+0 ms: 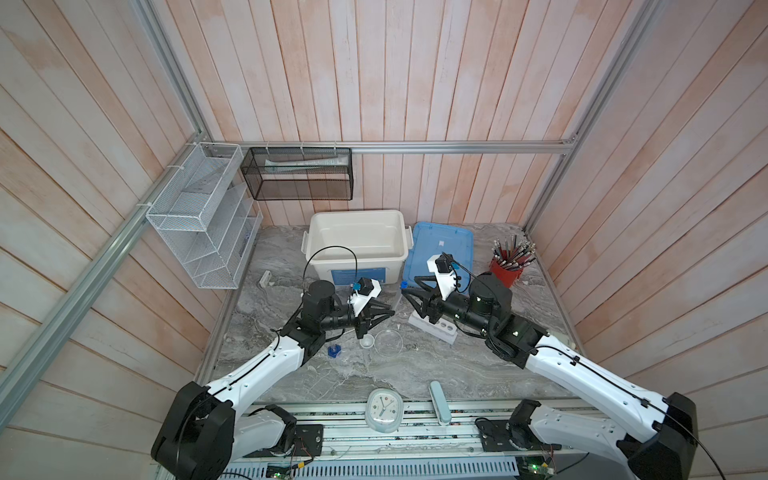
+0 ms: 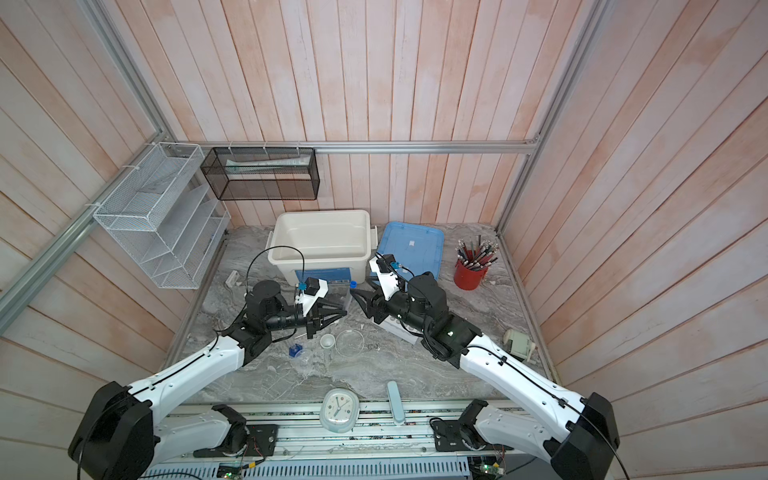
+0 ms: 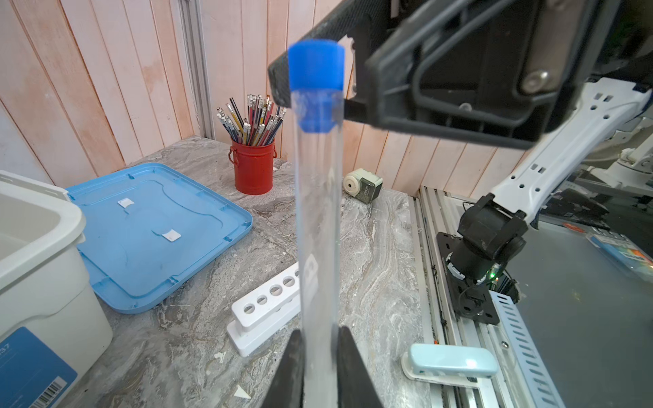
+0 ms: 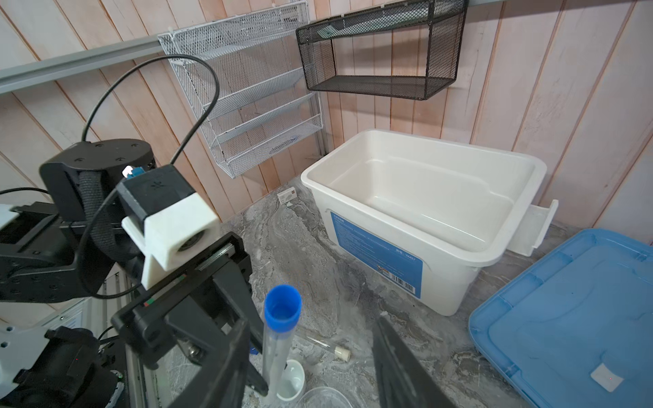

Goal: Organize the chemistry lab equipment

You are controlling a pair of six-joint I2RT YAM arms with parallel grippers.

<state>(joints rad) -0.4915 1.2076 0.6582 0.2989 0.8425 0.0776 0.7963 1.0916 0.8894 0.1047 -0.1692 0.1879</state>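
A clear tube with a blue cap point(image 3: 315, 67) stands upright in the air, and my left gripper point(image 3: 319, 353) is shut on its lower end. Both top views show that cap point(image 1: 403, 285) point(image 2: 353, 284) by the bin's front right corner. My right gripper point(image 4: 311, 353) is open around the tube's upper part point(image 4: 282, 307), which stands close to one finger point(image 4: 226, 353) without being gripped. A white-capped tube point(image 4: 328, 346) lies on the table. The white rack point(image 1: 432, 328) lies under the right arm. The petri dish point(image 1: 388, 341), small white dish point(image 1: 367, 342) and blue-based vessel point(image 1: 333, 351) sit by the left arm.
An open white bin point(image 1: 357, 241) stands at the back with its blue lid point(image 1: 442, 249) flat beside it. The red cup of pens point(image 1: 507, 270) is at the back right. A clock point(image 1: 384, 409) and a pale blue case point(image 1: 438, 403) lie at the front edge. A sharpener point(image 2: 517, 343) sits right.
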